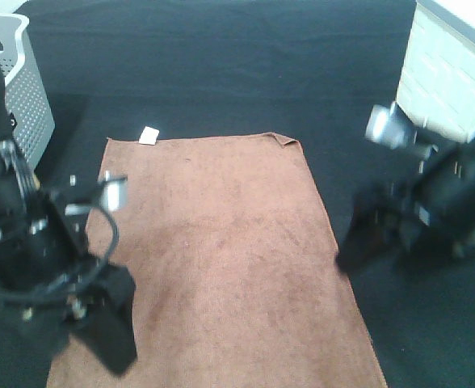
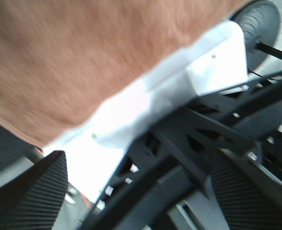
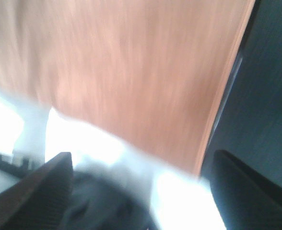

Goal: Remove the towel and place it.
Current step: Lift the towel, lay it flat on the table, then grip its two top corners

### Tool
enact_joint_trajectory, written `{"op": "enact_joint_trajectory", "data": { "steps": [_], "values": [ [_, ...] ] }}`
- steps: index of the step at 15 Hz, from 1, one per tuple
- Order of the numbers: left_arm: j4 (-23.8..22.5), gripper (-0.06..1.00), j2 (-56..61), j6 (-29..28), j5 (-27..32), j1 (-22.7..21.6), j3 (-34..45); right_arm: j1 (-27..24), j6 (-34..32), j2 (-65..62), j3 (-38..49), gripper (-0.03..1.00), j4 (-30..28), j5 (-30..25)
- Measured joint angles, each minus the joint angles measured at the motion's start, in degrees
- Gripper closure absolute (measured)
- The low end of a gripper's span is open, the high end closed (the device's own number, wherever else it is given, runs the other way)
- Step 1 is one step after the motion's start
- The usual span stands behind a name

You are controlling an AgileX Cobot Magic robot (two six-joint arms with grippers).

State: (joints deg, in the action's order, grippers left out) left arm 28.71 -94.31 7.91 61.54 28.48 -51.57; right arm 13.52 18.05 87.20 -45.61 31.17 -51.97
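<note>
The towel [image 1: 221, 259] lies spread out flat on the black table [image 1: 221, 56]. It is brown and fuzzy, and it runs from the middle of the table down to the near edge of the high view. Its little white tag [image 1: 149, 135] sticks out at the far left corner. The far right corner is folded over a tiny bit. The left gripper [image 2: 138, 165] hangs over the near left side of the towel. Its two black fingers [image 2: 30, 191] are spread wide apart and there is nothing between them, so it holds nothing. The right gripper [image 3: 143, 158] is just beside the right edge of the towel, over the black table. Its picture is blurry, but its fingers [image 3: 249, 191] are wide apart too, and they hold nothing. A white basket with holes [image 1: 23, 89] stands at the far left. A white box with a brick pattern [image 1: 443, 73] stands at the far right
</note>
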Motion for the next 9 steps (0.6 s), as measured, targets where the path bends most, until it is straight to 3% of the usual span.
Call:
{"op": "enact_joint_trajectory", "data": {
  "steps": [4, 7, 9],
  "values": [
    [-10.31, 0.18, -4.01, -0.23, -3.32, -6.02, -13.12, -8.82, -0.63, 5.56, -14.04, 0.23, -2.29, -0.63],
    [-18.68, 0.12, -12.26, -6.02, -6.59, -9.51, -25.5, -9.22, -1.26, 13.35, -24.24, 0.08, -5.16, -3.72],
    [-20.63, 0.11, -18.91, -9.0, -6.59, -11.75, -34.43, -9.22, -4.01, 19.31, -32.31, 0.03, -7.33, -4.13]
  ]
}}
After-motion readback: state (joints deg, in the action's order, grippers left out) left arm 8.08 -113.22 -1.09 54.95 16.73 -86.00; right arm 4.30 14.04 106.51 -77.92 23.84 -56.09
